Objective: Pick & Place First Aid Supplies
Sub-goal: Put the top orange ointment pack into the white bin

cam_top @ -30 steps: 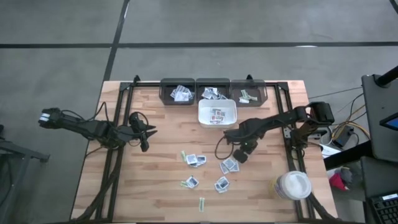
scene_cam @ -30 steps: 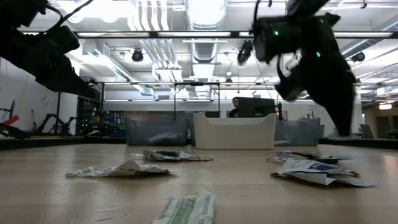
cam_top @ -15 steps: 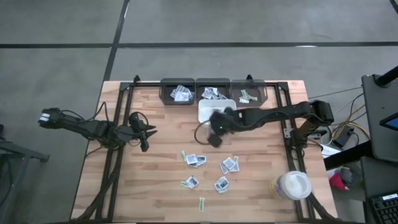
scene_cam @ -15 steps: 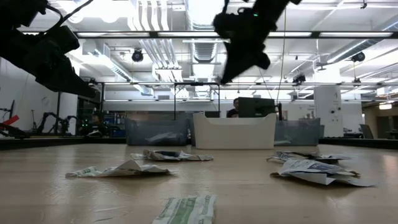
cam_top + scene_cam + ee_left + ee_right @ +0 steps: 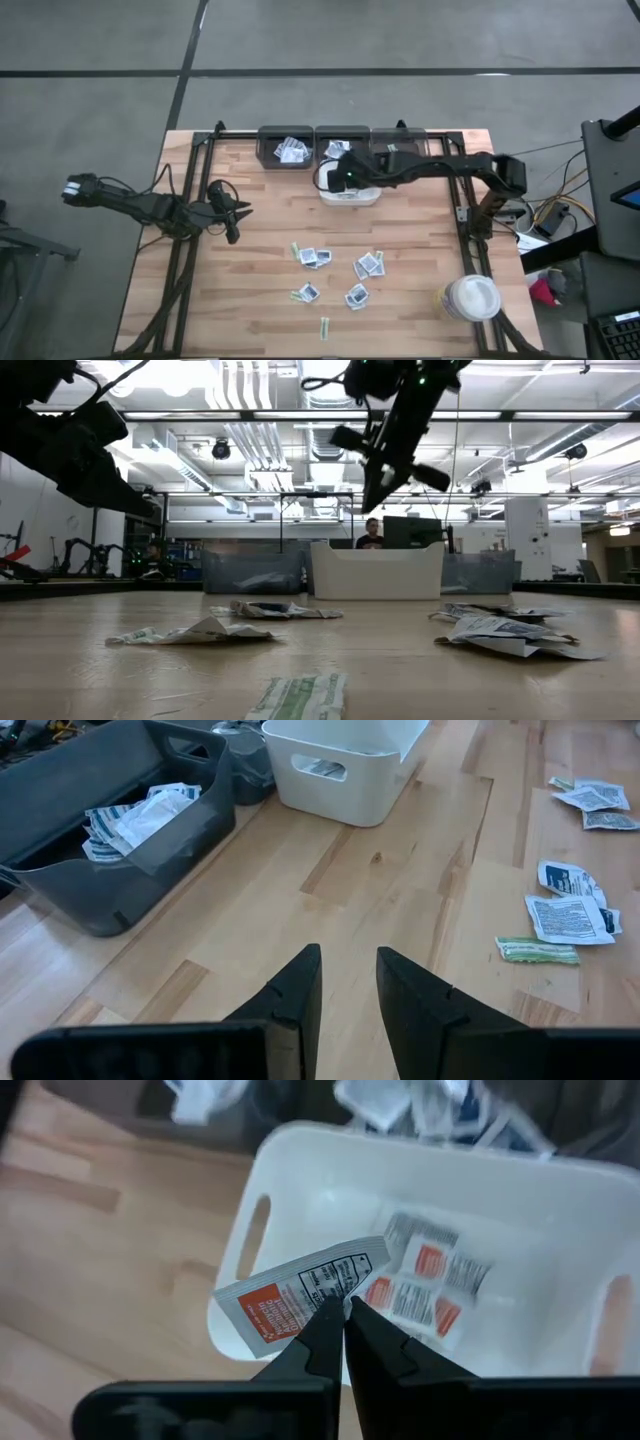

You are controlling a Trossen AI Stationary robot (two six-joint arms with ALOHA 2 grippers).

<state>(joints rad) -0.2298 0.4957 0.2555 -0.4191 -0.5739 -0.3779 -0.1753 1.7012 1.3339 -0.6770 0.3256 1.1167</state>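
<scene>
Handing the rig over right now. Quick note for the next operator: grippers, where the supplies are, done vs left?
Right gripper: shut on a red-print packet, over the white tray.
Left gripper: open, empty, parked at the table's left side.
Done: red-print packets in the tray; packets in the three dark bins.
Left: release this one, then clear the loose packets mid-table.

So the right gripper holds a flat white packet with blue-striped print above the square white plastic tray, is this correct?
Not quite: the flat white packet carries red print, not blue-striped, as the right wrist view shows. The right gripper does hold it above the square white plastic tray.
</scene>
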